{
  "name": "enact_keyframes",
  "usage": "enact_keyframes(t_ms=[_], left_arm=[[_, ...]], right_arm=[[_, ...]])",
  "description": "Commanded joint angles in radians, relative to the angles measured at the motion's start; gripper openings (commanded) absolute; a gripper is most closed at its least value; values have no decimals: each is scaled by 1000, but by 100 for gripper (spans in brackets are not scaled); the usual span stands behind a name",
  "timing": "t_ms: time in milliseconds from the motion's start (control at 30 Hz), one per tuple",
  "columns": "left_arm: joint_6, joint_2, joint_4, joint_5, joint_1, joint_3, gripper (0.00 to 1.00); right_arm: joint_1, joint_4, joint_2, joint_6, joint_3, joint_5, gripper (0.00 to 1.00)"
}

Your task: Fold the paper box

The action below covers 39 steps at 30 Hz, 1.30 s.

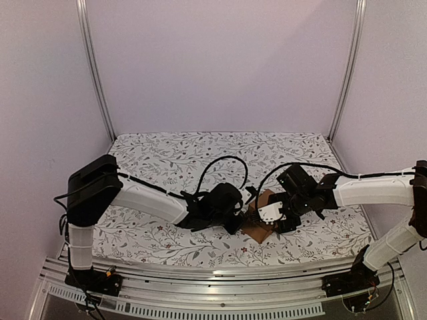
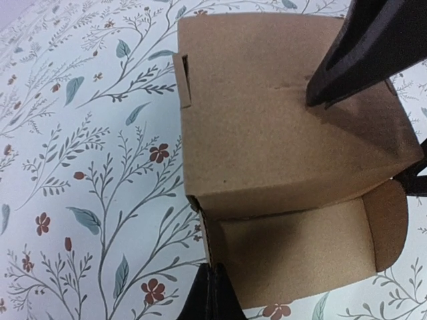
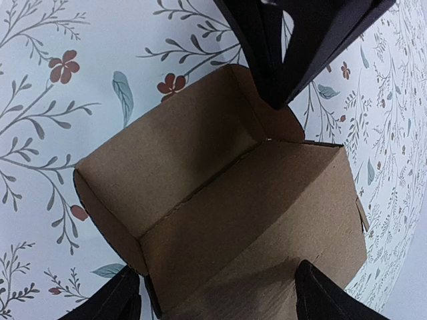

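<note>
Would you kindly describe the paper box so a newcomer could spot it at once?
Find the floral tablecloth, then its near edge between the left arm and right arm. The box sits there, partly folded, the only plain brown cardboard on the flowered cloth.

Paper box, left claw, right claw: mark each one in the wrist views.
paper box (image 2: 267,147), left wrist view, middle of its broad upper panel.
left claw (image 2: 211,275), left wrist view, where its shut fingertips meet.
right claw (image 3: 219,270), right wrist view, gap midway between its fingertips.
</note>
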<state>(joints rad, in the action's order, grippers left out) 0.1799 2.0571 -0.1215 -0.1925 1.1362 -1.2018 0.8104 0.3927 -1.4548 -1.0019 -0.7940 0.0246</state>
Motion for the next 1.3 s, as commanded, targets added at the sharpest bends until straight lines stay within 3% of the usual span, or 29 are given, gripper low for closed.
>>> enact_keyframes(t_ms=[0, 433, 1267], left_arm=[[1, 23, 13, 3, 14, -60, 0], [22, 27, 25, 14, -11, -93, 0], [37, 90, 172, 166, -67, -254, 0]], right_arm=[[6, 76, -29, 5, -5, 63, 78], [7, 97, -41, -16, 0, 84, 76], [7, 125, -63, -47, -1, 117, 75]])
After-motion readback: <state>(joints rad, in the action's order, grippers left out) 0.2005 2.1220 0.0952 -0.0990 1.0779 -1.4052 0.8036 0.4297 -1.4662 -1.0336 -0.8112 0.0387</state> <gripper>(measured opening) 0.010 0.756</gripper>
